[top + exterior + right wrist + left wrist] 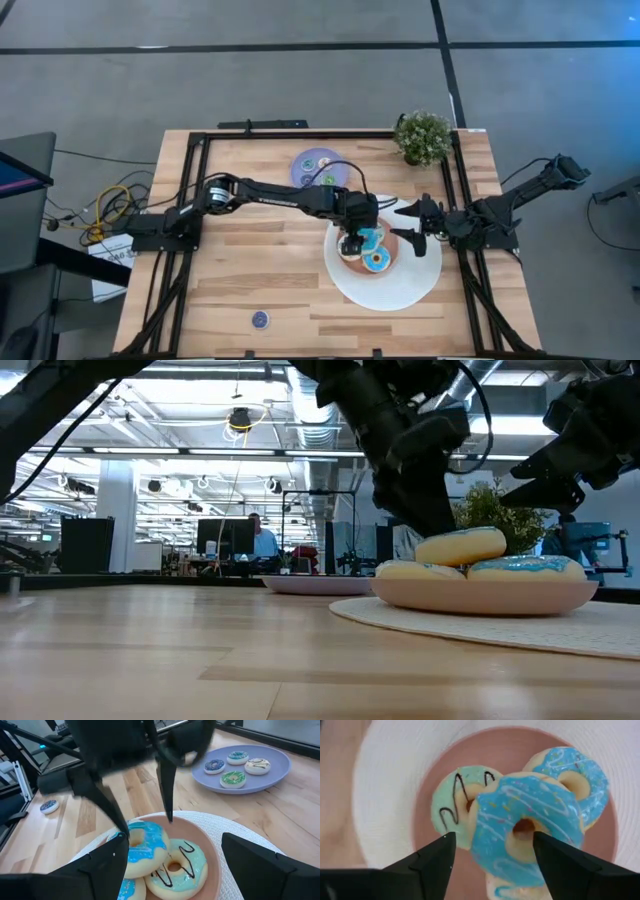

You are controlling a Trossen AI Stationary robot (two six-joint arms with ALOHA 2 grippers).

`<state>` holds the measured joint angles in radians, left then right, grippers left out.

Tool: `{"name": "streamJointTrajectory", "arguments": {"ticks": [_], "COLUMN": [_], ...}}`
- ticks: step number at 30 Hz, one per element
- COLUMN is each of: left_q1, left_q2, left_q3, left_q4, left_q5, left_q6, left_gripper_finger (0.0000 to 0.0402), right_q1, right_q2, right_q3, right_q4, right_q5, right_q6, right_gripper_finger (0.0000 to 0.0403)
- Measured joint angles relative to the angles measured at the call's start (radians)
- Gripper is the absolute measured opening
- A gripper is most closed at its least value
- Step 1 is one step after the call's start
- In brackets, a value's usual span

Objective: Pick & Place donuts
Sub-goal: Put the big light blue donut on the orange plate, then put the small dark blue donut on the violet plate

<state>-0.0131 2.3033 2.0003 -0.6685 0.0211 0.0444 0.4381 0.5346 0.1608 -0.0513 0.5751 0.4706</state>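
Several donuts lie piled on the pink plate on the big white placemat (400, 292). A blue-iced one (525, 830) leans on top of a mint one with a dark squiggle (452, 802), a second blue one (582, 780) and one more underneath (507, 892). My left gripper (495, 845) hangs open over the top blue donut, pointing down, one finger on each side of it; I see no touch. My right gripper (412, 226) is open just right of the pile, aimed at it. Tiny donuts (232, 779) lie on the lavender plate (280, 770).
A potted plant (422, 135) stands at the far right corner. One tiny blue donut (260, 319) lies alone on the wood near the near edge. A black frame (300, 134) runs around the table. Bare wood lies left of the white placemat.
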Motion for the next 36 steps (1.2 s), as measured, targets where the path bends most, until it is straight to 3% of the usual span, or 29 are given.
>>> {"name": "streamJointTrajectory", "arguments": {"ticks": [7,14,17,21,29,36], "left_q1": [0.032,0.050,0.050,0.051,0.028,-0.027], "left_q2": [-0.106,-0.230,-0.315,-0.487,-0.968,-1.315], "left_q3": [0.000,-0.047,-0.185,-0.469,-1.024,-1.319], "left_q4": [-0.039,-0.133,-0.061,0.068,0.312,0.494], "left_q5": [-0.010,0.023,0.028,-0.047,-0.216,-0.304], "left_q6": [0.051,0.074,0.074,0.008,-0.235,-0.343], "left_gripper_finger": [0.0264,0.0229,0.0195,0.0141,0.0047,0.0002], "right_q1": [0.000,0.000,0.000,-0.013,-0.075,-0.222], "right_q2": [0.000,0.000,0.005,0.029,0.074,0.116], "right_q3": [0.000,0.000,0.000,0.000,0.000,0.001], "right_q4": [0.000,0.000,0.000,0.000,0.012,0.067], "right_q5": [-0.001,-0.001,0.000,0.000,0.009,0.078], "right_q6": [0.000,0.000,0.000,0.000,-0.008,-0.027], "right_gripper_finger": [0.0309,0.0309,0.0309,0.0309,0.0309,0.0309]}}
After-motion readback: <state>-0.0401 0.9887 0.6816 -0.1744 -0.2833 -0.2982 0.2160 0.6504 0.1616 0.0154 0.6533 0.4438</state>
